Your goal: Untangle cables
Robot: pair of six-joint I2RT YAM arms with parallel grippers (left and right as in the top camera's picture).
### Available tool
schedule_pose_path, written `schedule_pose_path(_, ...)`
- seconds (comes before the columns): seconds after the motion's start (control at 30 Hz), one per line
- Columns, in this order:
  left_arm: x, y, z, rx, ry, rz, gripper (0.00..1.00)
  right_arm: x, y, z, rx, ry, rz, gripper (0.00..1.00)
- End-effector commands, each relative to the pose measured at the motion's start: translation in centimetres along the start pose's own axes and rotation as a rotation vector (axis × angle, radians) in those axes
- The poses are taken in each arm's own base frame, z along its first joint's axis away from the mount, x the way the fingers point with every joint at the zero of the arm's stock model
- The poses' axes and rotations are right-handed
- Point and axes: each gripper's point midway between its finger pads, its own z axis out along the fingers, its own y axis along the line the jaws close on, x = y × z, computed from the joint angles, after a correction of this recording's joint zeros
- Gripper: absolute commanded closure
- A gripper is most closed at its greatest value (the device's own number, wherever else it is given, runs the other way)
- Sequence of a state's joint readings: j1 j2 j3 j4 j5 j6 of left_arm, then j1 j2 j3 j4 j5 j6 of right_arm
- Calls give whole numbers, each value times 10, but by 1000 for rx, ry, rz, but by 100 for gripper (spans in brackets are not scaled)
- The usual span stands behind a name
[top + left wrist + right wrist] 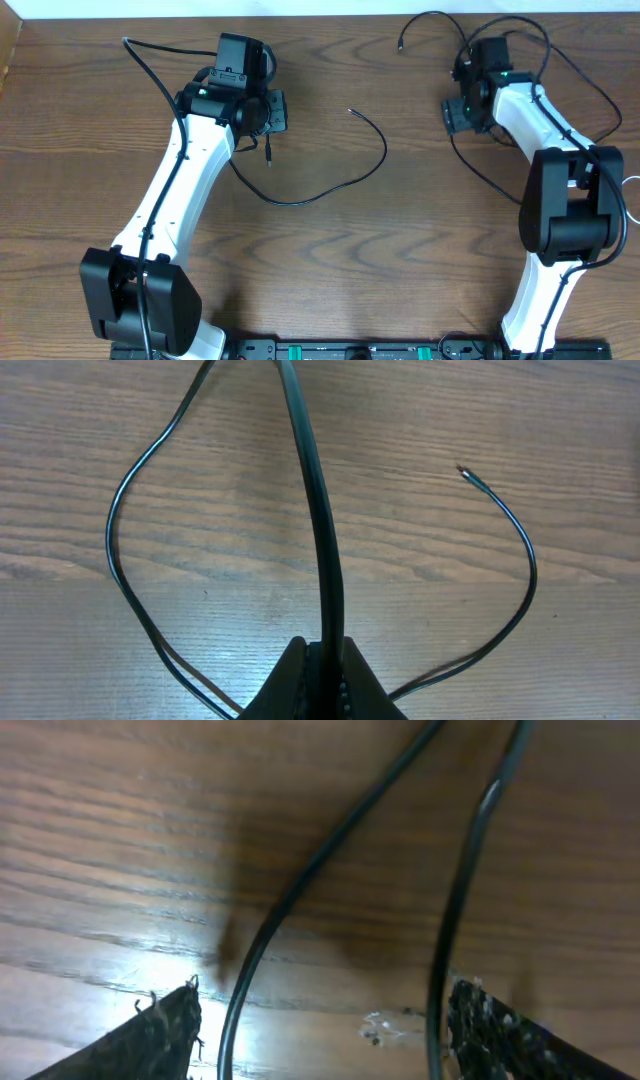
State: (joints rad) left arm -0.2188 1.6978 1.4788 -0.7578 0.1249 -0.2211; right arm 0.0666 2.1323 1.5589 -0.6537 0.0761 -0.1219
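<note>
A brown wooden table point(420, 230) with wavy grain fills the overhead view. At 12 o'clock a pale strip point(300, 8) runs along its far edge. In the right wrist view, a bright glare point(150, 955) lies on the wood toward 8 o'clock.

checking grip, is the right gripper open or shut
Open: the right gripper has its fingers far apart, two black cables running between them, neither pinched.

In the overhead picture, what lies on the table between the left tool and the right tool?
One thin black cable arcs across the otherwise bare table; the overhead view shows it.
</note>
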Motion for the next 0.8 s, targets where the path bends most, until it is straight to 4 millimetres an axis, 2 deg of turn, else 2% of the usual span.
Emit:
schedule_pose_path(0.0,2,1,4,-5,11,-14,92,7,2,6,26,6,-17,25)
schedule_pose_path(0.1,3,1,5,-6,13,-17,92,11,-1,11,40,6,-15,25)
schedule_pose_path(0.37,3,1,5,-6,13,-17,92,39,-23,28,107,52,21,26)
schedule_pose_path(0.57,4,1,5,-7,19,-18,92,44,-59,29,169,47,104,28)
schedule_pose_path(0.77,4,1,5,-8,20,-18,92,46,-110,29,214,6,210,32)
